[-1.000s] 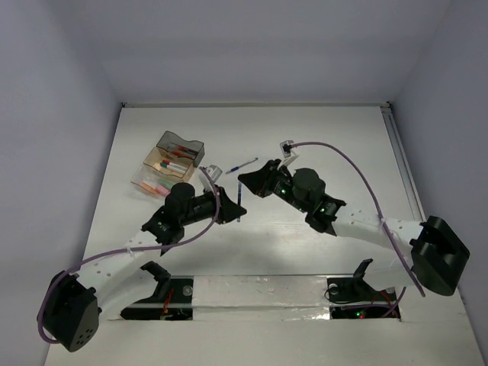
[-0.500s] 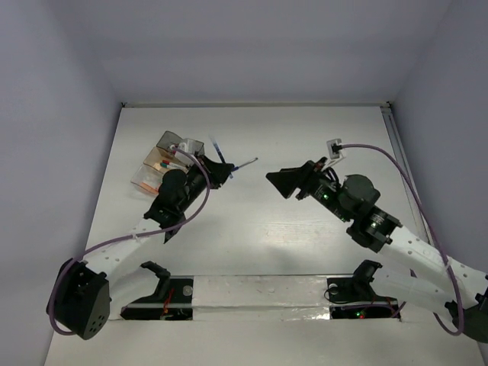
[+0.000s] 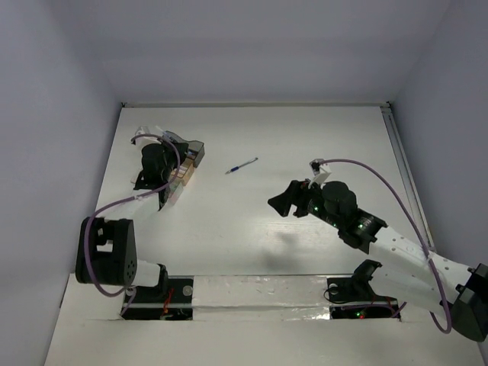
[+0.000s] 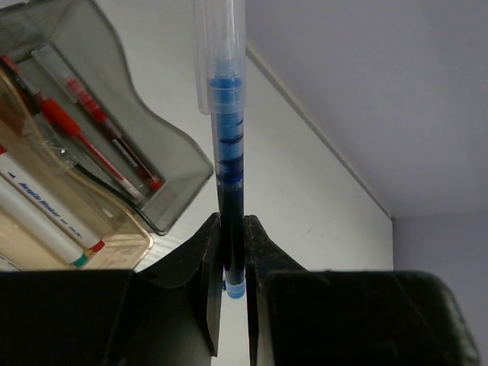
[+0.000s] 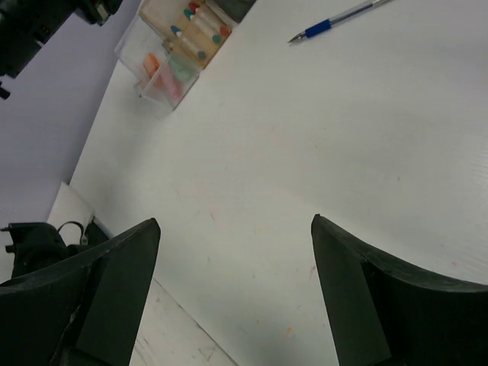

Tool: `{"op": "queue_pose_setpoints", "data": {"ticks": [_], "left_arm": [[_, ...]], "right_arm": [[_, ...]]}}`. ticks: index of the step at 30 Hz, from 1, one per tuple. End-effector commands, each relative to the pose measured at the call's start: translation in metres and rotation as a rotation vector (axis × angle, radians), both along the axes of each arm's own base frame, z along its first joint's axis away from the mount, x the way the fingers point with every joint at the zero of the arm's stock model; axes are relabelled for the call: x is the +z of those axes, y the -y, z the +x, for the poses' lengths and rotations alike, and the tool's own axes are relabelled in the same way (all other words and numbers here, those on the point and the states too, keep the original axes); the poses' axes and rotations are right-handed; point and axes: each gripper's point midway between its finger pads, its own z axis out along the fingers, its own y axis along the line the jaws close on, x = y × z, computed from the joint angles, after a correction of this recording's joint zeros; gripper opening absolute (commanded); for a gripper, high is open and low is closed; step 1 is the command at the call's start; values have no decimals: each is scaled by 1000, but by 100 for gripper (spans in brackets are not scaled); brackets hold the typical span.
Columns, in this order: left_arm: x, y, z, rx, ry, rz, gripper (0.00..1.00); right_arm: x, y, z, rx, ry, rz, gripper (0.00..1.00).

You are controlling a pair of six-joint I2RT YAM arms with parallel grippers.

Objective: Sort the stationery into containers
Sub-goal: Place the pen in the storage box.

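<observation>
A: Edges, room?
B: White flat table (image 3: pixel 320 130), walls on the far, left and right sides. Cluster of small transparent plastic trays (image 3: pixel 185 169) near the left edge, far half. Middle and right of the table bare, plenty of room.
A: Right arm?
B: Right gripper (image 5: pixel 235 225) spread wide, nothing between the fingers, above bare table right of centre. Purple cable (image 3: pixel 366 169) arcs over that arm.
A: Anything in the way?
B: Loose thin pen with a blue grip (image 3: pixel 242 165) lies flat between the trays and the right gripper, well apart from both. The left arm covers most of the trays in the top view.
A: Left claw?
B: Left gripper (image 4: pixel 232 255) clamped tight on a clear-barrelled pen with blue ink (image 4: pixel 227 122), held near one end, the rest sticking out past the fingers. It's at the trays, just beside the smoky dark grey tray (image 4: pixel 171 164); touching or not, can't tell.
A: Contents?
B: Grey tray: red-ink pens (image 4: pixel 99 160). Against it, a clear tan-looking tray (image 4: pixel 126 242) with white-barrelled markers (image 4: pixel 38 210), red and teal tips. Right wrist view: a clear tray with pink and orange eraser pieces (image 5: pixel 156 84) at the cluster's other end.
</observation>
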Motion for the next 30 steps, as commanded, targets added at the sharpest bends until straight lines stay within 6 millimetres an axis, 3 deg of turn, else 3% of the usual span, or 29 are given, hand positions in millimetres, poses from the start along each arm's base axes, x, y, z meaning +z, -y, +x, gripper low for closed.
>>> {"op": "queue_pose_setpoints", "data": {"ticks": [1,3,15,17,25,30], "left_arm": [[19,-9,21,48,34,-65,0],[9,-19,32,95,9,-66,0],[-39,-21,76,127,-135,-74,0],[-51,-20,79,129,-159,-84,0],[-64,-26,76,175,-183,-102,0],[-70,-25,73,187,-194,-104,11]], "right_arm": [[5,-9,-4,73,35,14,86],[2,-11,-6,92,31,10,86],[-6,-14,-15,150,24,4,88],[-6,-13,-16,149,26,0,88],[-8,-10,-15,141,37,-13,88],[-8,-11,-14,141,40,-16,89]]}}
